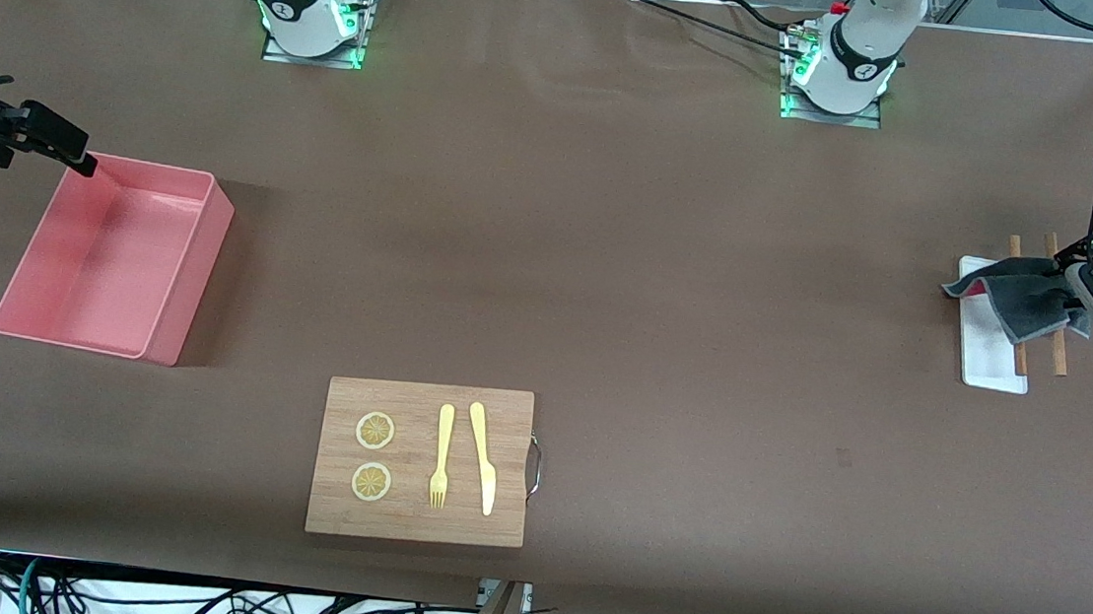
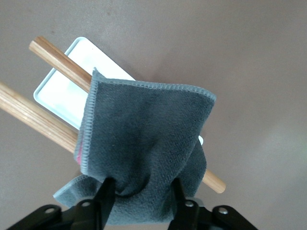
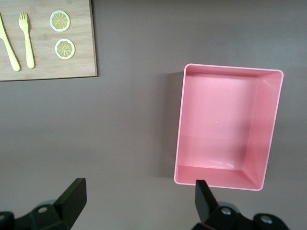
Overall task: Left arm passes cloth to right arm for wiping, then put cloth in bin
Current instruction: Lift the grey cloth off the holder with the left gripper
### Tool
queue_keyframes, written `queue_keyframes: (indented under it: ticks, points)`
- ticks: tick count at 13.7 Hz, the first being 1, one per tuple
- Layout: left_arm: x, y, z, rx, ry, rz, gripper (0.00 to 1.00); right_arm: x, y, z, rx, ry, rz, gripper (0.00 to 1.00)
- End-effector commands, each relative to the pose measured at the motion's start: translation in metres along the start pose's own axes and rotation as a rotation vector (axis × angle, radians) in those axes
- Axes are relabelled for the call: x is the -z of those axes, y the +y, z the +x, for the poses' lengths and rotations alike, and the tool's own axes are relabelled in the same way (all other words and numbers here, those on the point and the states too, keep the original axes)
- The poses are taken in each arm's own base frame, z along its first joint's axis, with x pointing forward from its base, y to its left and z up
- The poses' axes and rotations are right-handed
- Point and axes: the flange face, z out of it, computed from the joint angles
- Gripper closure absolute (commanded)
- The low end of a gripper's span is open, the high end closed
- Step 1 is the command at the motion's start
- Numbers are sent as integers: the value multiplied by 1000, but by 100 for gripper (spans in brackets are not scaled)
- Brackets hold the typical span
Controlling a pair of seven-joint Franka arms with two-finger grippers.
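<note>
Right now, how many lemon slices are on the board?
2. Both lie on the wooden board, at its end toward the bin: one slice farther from the front camera, the other nearer, beside the fork. None look hidden.

The soft grey fuzzy fabric cloth point(image 2: 144, 139) drapes over smooth round wooden rods point(image 2: 41, 120), and the pink rectangular plastic bin point(image 3: 225, 127) looks glossy.

The cloth point(image 2: 144, 143) hides part of the white tray point(image 2: 72, 81) and two wooden sticks point(image 2: 57, 60).
</note>
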Motion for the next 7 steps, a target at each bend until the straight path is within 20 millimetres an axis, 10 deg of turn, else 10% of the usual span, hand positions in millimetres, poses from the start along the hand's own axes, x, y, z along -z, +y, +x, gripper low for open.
queue_keyframes:
  ticks: [1, 4, 7]
  points:
    - [7, 7, -3, -16, 14, -6, 56, 6, 0, 3, 1, 9, 17, 0]
    - [8, 5, -3, -43, 16, -2, 100, 5, 0, 3, 2, 8, 17, 0]
    - [15, 3, -4, -54, 16, 8, 100, 5, 1, 3, 4, 5, 15, 0]
